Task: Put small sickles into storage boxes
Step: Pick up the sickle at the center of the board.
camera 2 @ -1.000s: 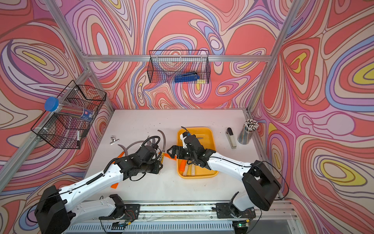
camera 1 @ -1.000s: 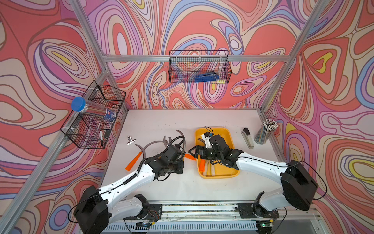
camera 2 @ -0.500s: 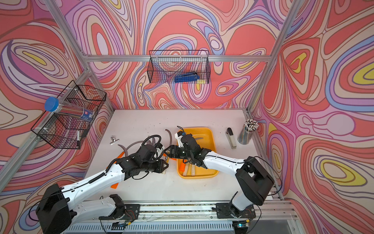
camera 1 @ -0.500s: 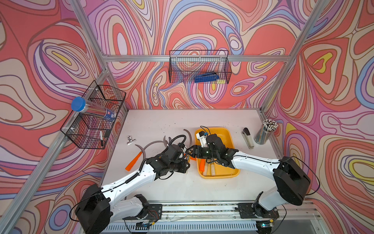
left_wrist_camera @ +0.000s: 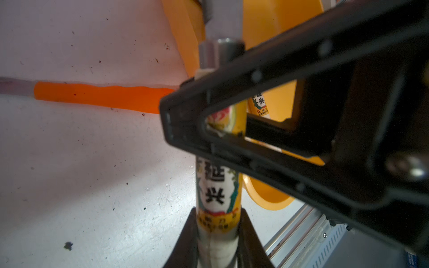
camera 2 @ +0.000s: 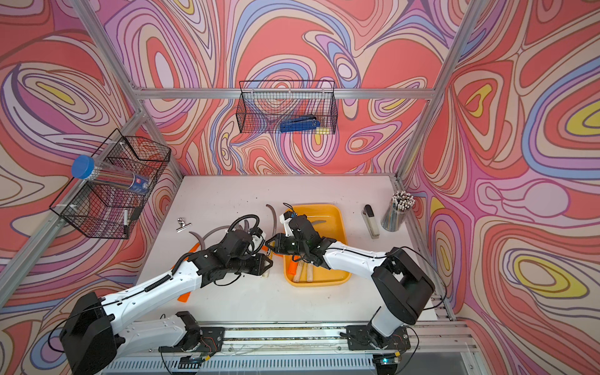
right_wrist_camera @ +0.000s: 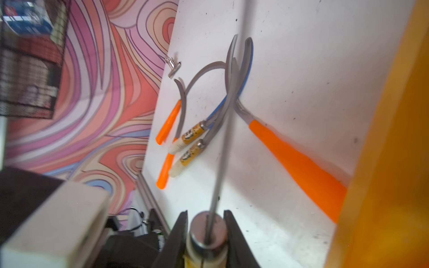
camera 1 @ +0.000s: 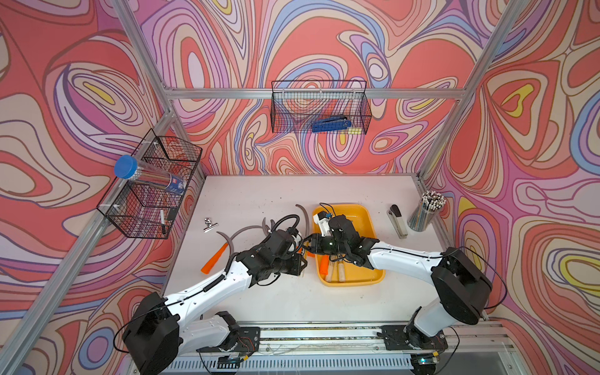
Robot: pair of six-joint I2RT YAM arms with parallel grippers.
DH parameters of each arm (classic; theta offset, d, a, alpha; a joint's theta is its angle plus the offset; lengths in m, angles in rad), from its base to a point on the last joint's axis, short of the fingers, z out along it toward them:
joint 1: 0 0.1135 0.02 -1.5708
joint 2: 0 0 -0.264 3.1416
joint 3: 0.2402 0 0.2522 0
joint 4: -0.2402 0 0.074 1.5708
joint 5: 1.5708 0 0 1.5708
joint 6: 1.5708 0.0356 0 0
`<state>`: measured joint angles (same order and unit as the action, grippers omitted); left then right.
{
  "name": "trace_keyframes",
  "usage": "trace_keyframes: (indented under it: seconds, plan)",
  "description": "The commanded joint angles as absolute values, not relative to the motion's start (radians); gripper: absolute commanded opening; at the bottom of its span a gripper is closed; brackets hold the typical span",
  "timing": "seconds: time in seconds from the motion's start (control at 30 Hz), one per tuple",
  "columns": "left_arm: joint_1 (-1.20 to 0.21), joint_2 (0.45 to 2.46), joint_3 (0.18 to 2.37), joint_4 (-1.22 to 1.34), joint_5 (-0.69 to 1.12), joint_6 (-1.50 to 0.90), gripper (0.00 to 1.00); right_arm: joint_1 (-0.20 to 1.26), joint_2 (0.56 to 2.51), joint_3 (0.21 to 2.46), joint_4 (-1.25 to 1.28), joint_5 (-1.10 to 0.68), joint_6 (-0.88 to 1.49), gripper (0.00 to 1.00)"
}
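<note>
In both top views the yellow tray (camera 1: 365, 224), centre right, holds three sickles (camera 1: 334, 274). The back wire basket (camera 1: 319, 107) holds a blue tool (camera 1: 331, 124).

Only the left wrist view shows black Chinese signs on the held sickle (left_wrist_camera: 217, 185), at the tray's edge. The left pincer (left_wrist_camera: 218, 220) is grasping its handle.

The right wrist view shows the right pincer (right_wrist_camera: 206, 222) clenched on its metal collar. Five more sickles (right_wrist_camera: 197, 130) lie on the tabletop (right_wrist_camera: 290, 58).

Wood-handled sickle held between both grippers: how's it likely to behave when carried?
Probably stiff: the sickle is a wooden handle with a metal blade that holds its curve unsupported. Likely to swing or twist, since the long blade overhangs well past the right gripper. The round, glossy-labelled handle may rotate in the left gripper.
</note>
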<state>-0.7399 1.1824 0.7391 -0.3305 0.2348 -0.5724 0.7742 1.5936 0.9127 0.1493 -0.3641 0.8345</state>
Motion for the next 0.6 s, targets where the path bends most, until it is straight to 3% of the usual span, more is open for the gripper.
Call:
trace_keyframes:
  seconds: [0.0, 0.33, 0.47, 0.57]
  plan:
    - [-0.739, 1.179, 0.761, -0.312, 0.234, -0.570, 0.19, 0.781, 1.591, 0.932, 0.146, -0.350, 0.808, 0.18]
    - [-0.739, 1.125, 0.782, -0.453, 0.126, -0.538, 0.83, 0.711, 1.541, 0.965, 0.013, -0.356, 0.731, 0.00]
    - [-0.739, 1.120, 0.797, -0.501, 0.074, -0.535, 0.99, 0.646, 1.518, 0.971, -0.051, -0.424, 0.680, 0.00]
    - [-0.739, 1.133, 0.816, -0.536, 0.042, -0.529, 1.00, 0.601, 1.505, 0.977, -0.118, -0.474, 0.625, 0.00]
